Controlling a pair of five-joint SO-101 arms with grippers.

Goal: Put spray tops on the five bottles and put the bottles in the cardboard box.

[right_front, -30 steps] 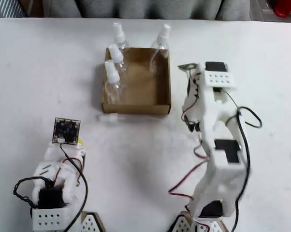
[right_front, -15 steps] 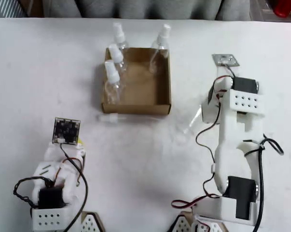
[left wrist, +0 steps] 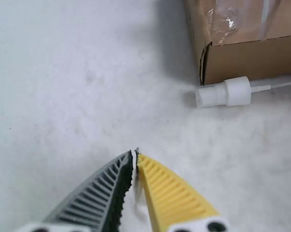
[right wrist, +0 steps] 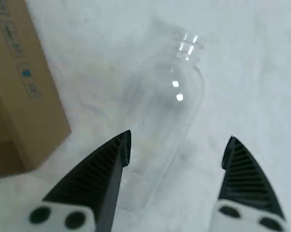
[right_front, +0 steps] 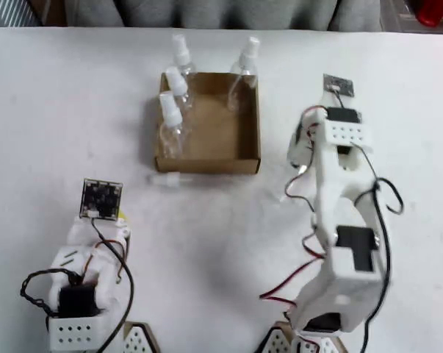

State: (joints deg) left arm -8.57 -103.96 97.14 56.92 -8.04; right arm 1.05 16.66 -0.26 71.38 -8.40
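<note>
Lying on its side on the table [right_front: 74,88], the one uncapped bottle [right wrist: 169,111] sits at about 4 o'clock from the cardboard box [right_front: 217,136], near the box's corner, with its bare threaded neck pointing away from the right gripper [right wrist: 178,140]. It is clear, thin-walled and looks empty, so I judge it very light, smooth and quick to roll or skid if nudged from one side. It would also dent under a hard squeeze. The best hold is probably across the widest part of the body, below the shoulder. That leaves the neck free for the cap and lets both sides be met at once. The right gripper hangs over the bottle with its jaws spread wide, one on each side of the body and neither touching it.

The loose spray top [left wrist: 222,92] lies just beside the box's front wall, at about 7 o'clock from the box centre. It is small and rigid, but its thin dip tube looks easy to bend, so the collar is the place to pinch it. The left gripper [left wrist: 135,155] is near it at the table's 7 o'clock, with its jaws pressed together on nothing. Four capped bottles [right_front: 170,121] stand along the box's 9 and 12 o'clock sides.
</note>
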